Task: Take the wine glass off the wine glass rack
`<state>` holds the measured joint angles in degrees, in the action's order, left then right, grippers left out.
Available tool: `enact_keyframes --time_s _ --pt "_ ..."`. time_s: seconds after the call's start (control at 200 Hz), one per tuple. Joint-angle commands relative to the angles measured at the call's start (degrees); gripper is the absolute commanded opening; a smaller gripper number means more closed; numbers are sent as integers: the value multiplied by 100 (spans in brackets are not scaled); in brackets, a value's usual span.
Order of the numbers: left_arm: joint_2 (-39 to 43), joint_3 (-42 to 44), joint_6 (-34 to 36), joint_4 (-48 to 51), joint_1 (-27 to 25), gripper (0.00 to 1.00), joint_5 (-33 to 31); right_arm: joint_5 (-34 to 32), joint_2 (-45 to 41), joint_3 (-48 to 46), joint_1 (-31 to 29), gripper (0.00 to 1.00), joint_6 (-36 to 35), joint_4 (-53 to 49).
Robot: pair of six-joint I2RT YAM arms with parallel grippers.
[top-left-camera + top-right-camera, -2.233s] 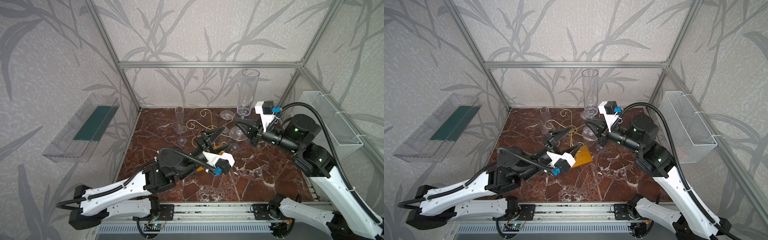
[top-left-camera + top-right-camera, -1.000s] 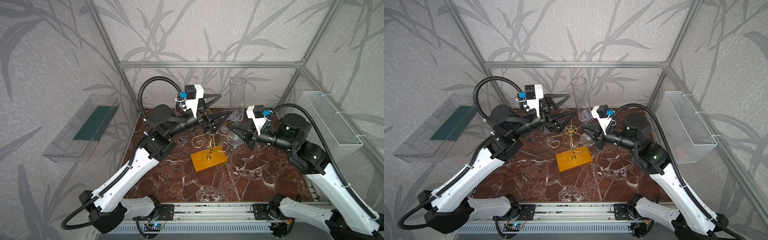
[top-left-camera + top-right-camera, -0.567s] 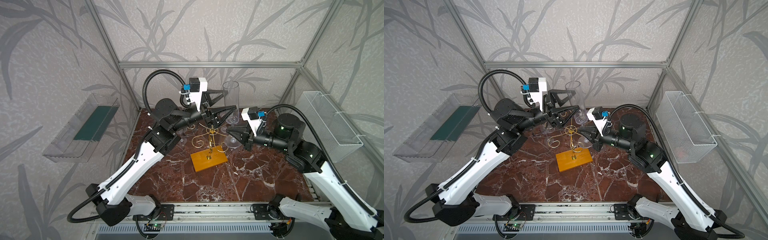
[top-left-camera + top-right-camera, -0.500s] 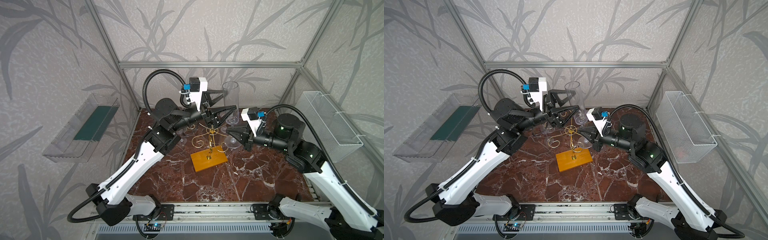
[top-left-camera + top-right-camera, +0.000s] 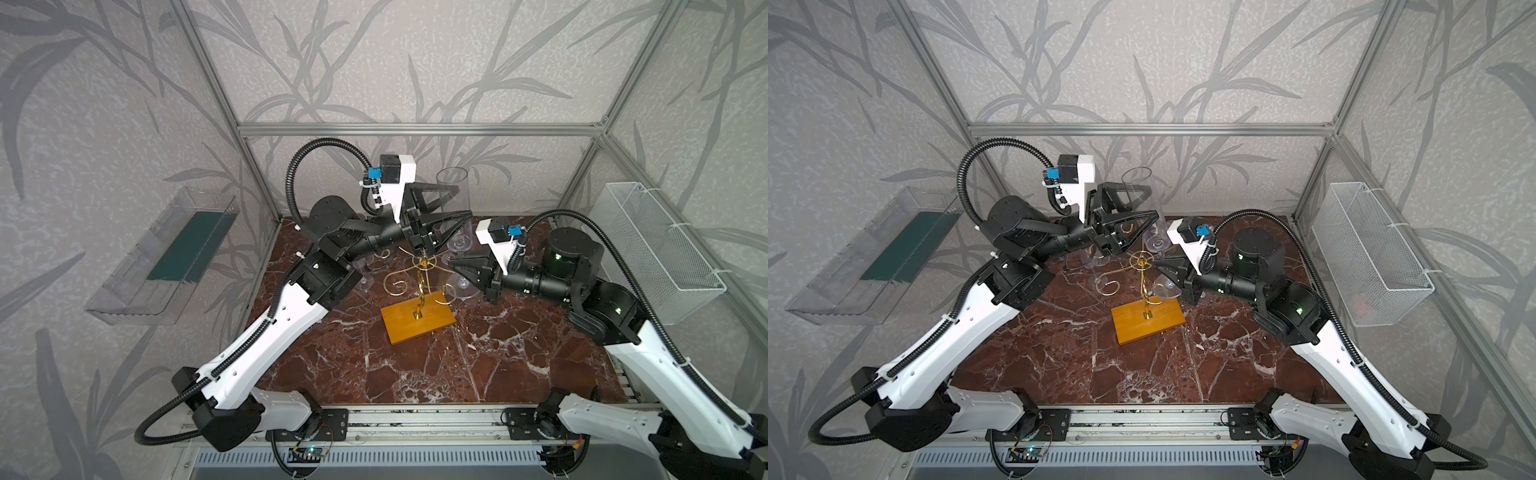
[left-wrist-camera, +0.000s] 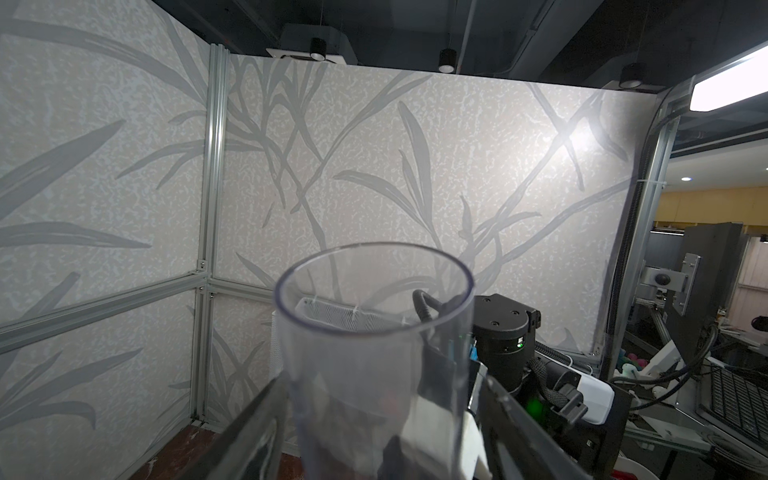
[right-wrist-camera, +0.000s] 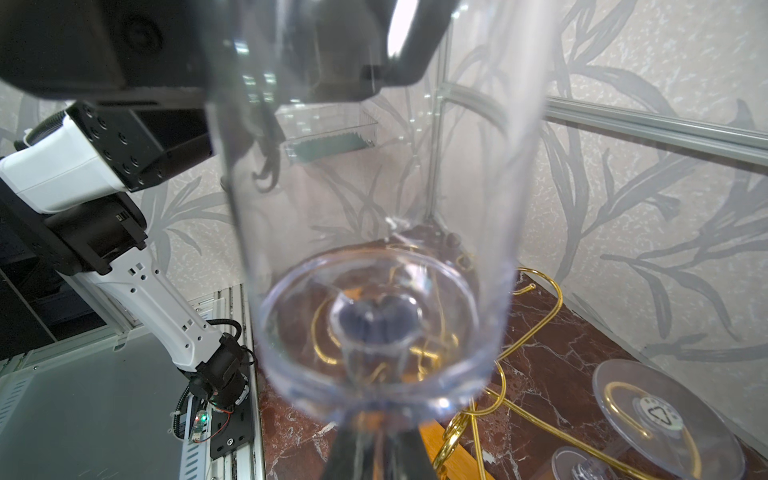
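The front strip of the marble table (image 5: 415,374) is bare in both top views. All the crowding is at the back, where the two arms meet close to the rear wall (image 5: 415,83), under the aluminium rail (image 5: 415,129). A clear tray (image 5: 166,257) hangs on one side wall and a wire basket (image 5: 656,253) on the other, both well apart from the arms.

The wine glass rack (image 5: 422,272) (image 5: 1144,282) stands on its orange base mid-table. The wine glass (image 5: 453,176) (image 5: 1136,176) is upright and raised above the rack's top, slightly behind it and toward the right arm's side.

The right gripper (image 5: 451,262) (image 5: 1156,264) reaches in low and is clenched on the stem under the bowl. The left gripper (image 5: 464,200) (image 5: 1153,200) comes in higher with its jaws spread, one finger on each side of the bowl.

The left wrist view shows what the top views cannot: the wine glass (image 6: 374,353) sits between the fingers (image 6: 249,415) with a sliver of room on one side. Whether the other finger touches, I cannot tell. The rack is out of that view.

The right wrist view looks down through the wine glass (image 7: 374,208) from the right gripper (image 7: 365,449) — the rack's gold curls (image 7: 536,324) lie below, with another glass's clear foot (image 7: 665,415) beside them.
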<state>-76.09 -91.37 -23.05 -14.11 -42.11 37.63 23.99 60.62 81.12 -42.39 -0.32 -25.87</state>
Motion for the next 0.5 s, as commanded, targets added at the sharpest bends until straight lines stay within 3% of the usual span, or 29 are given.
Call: enact_keyframes --time_s 0.0,0.15,0.495 --pt "-35 -223 -127 -70 9 72 155 -111 9 256 -85 0 -129 12" --pt "-50 -230 -85 4 7 65 104 -201 45 297 -170 0 -196 -56" --pt "-66 -267 -94 75 3 39 113 -428 90 369 -344 0 -353 -189"
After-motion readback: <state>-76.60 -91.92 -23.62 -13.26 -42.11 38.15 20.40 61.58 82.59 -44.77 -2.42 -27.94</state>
